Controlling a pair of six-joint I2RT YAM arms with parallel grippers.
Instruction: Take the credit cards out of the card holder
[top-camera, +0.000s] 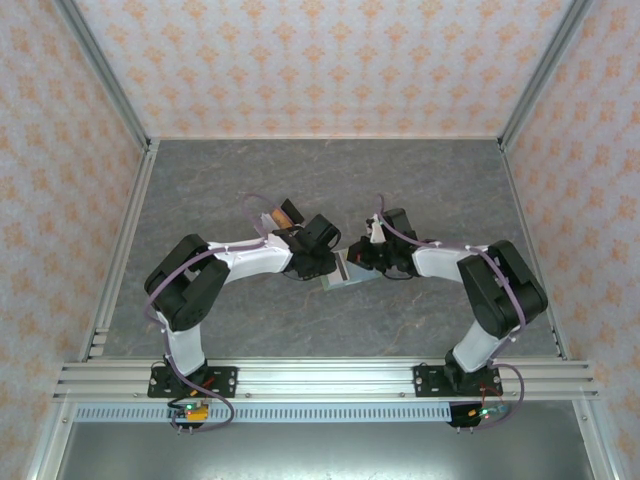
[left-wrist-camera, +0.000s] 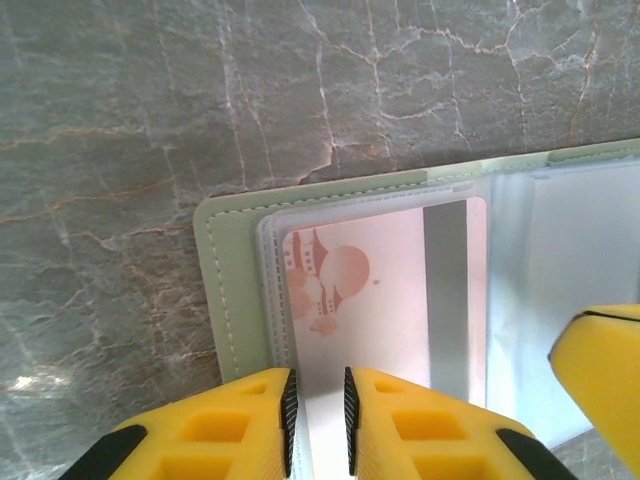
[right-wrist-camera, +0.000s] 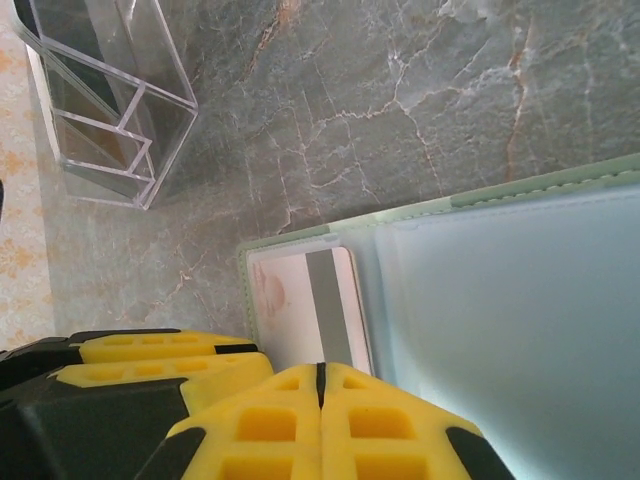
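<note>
The sage-green card holder (top-camera: 352, 276) lies open on the table between both arms. A whitish credit card (left-wrist-camera: 380, 300) with a pink drawing and a grey stripe sits in a clear sleeve of its left panel (left-wrist-camera: 215, 290). My left gripper (left-wrist-camera: 317, 410) hovers over the near end of that card, jaws a narrow gap apart, nothing pinched between the pads. My right gripper (right-wrist-camera: 321, 375) is shut, pads touching, low over the card holder (right-wrist-camera: 500, 300) just beside the card (right-wrist-camera: 310, 300). One of its yellow fingers (left-wrist-camera: 600, 370) shows at the right of the left wrist view.
A clear acrylic box (right-wrist-camera: 100, 100) with compartments (top-camera: 283, 215) stands on the marble table beyond the card holder, near the left arm. The left gripper's yellow fingers (right-wrist-camera: 160, 350) crowd in next to my right gripper. Patterned walls enclose the table.
</note>
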